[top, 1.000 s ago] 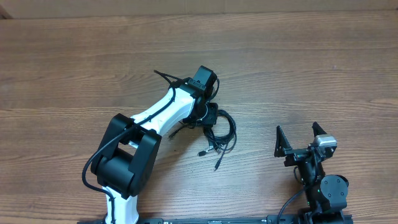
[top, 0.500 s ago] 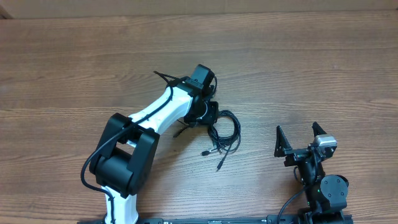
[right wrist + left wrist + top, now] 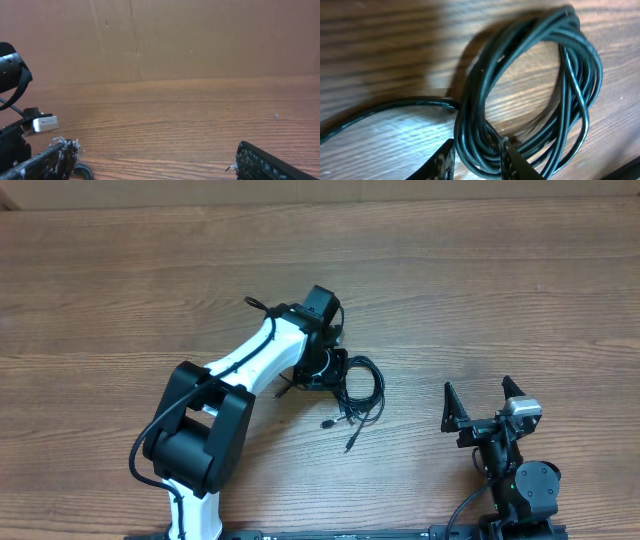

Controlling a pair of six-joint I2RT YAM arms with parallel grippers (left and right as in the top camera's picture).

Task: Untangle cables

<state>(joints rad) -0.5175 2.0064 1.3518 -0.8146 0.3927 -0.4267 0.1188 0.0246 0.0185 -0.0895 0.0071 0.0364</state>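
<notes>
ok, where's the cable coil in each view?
Overhead: cable coil lies just right of centre, against the left pincer.
Left wrist: cable coil fills the middle and right, with strands between the left pincer tips.
Right wrist: cannot make it out.
Shared landmark: the wood-grain table.

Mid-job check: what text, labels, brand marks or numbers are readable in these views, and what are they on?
No text reads clearly in any view.
White label at the left edge of the right wrist view: dark print, too small and blurred to read.
Cables: no markings visible.
Table: bare wood grain, no lettering.
</notes>
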